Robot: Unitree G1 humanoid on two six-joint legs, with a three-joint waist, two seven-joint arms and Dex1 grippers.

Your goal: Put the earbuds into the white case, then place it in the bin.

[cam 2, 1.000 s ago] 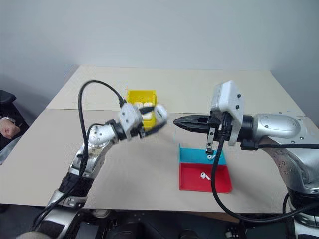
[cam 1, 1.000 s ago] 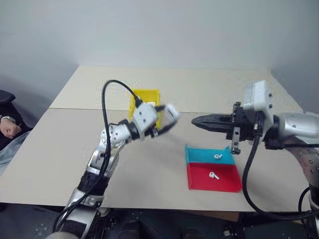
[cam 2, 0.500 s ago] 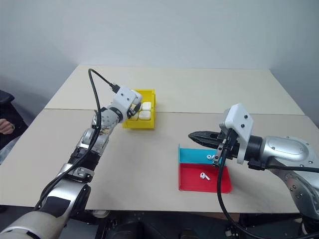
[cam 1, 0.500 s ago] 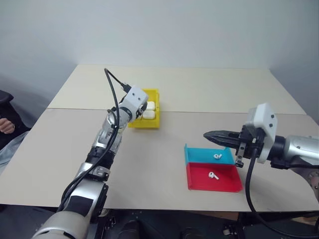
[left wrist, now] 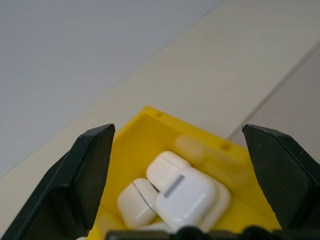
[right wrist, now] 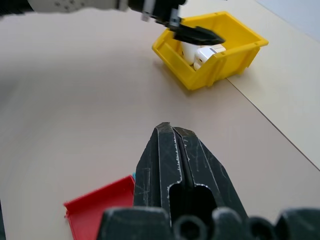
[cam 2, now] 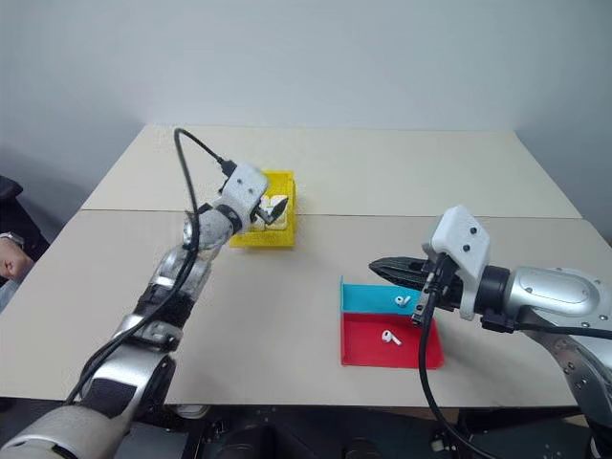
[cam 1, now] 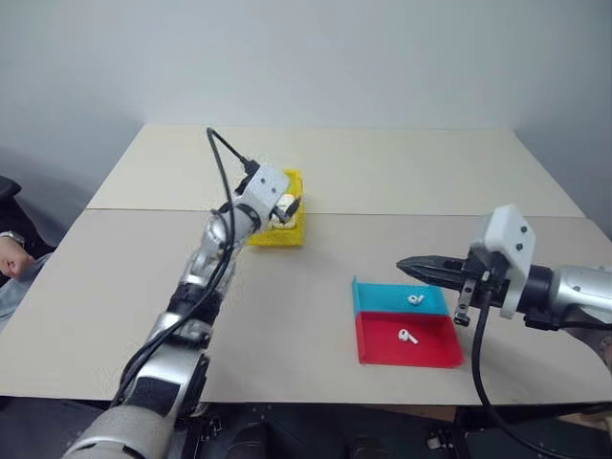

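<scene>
Beige tabletop runs out ahead of me to a plain pale wall. A second ago my left gripper was pinched on a white case out over the open table; now its fingers stand spread wide over the yellow bin, with nothing between them. Just below and between those open jaws, at least four white cases lie piled inside the bin, touching one another, the nearest a closed case with its grey hinge strip facing up. I judge that the case I carried has been let go into the bin.

My right gripper has dropped lower and drawn back; its jaws are pressed together on nothing, and it hovers beside the teal and red tray. Just below and ahead of those closed tips, one earbud lies in the teal half and another earbud in the red half.

That is the awkward part: the earbuds are not in any case, so by my reckoning the packing step is not done for this pair, even though a case has gone in.
</scene>
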